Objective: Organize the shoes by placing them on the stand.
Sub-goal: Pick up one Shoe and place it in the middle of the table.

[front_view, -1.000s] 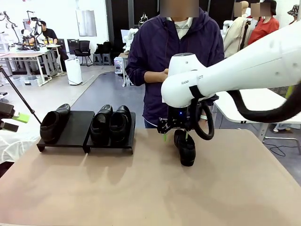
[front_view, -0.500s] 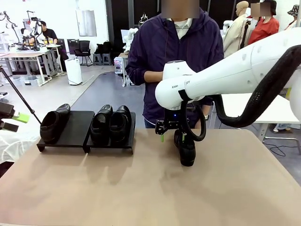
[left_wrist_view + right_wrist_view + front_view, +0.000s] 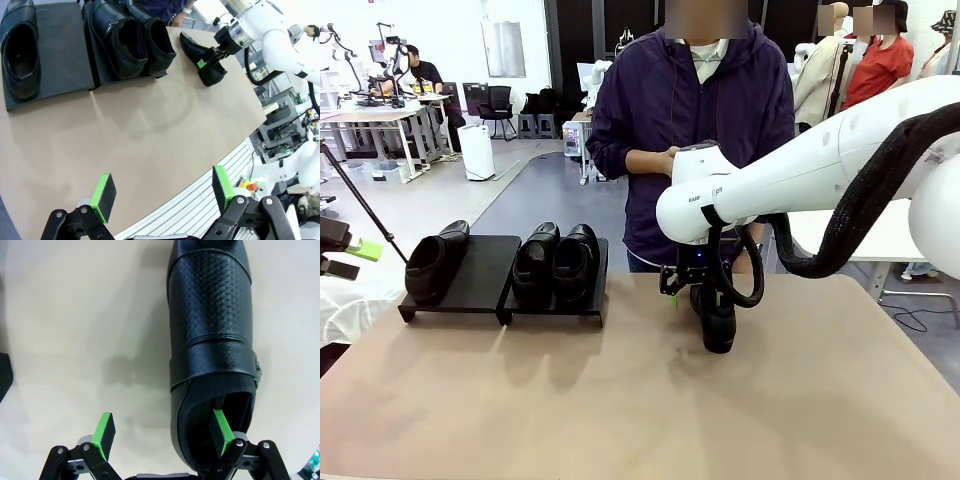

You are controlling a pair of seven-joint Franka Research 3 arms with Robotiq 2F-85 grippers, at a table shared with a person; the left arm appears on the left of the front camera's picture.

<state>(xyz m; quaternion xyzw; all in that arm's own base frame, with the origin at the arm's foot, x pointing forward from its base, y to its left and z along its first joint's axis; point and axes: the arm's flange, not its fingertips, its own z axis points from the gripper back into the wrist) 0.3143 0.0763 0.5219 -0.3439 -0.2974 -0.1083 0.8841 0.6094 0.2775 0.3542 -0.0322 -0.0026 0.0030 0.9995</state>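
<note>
One loose black shoe [image 3: 718, 322] stands on the table right of centre, toe away from me. My right gripper [image 3: 696, 284] hangs at its heel end. In the right wrist view this shoe [image 3: 210, 335] runs up the picture. My right gripper [image 3: 162, 432] is open, one green pad [image 3: 221, 429] inside the shoe's opening and the other pad [image 3: 105, 432] outside over the table. The stand [image 3: 485, 272] sits at the far left with one shoe [image 3: 430, 264] on its left panel and two shoes [image 3: 555, 262] on its right panel. My left gripper [image 3: 162, 192] is open and holds nothing, at the far left of the front view.
A person in a dark purple jacket [image 3: 695, 110] stands at the far edge behind the loose shoe, one hand at the belly and the other lowered. Bare tabletop [image 3: 570, 400] spreads between the stand and the near edge. A black rod [image 3: 365, 205] slants at the left edge.
The right arm's wrist has shifted and its gripper has come down a little at the loose shoe's heel. The shoe and the shoes on the stand have not moved.
</note>
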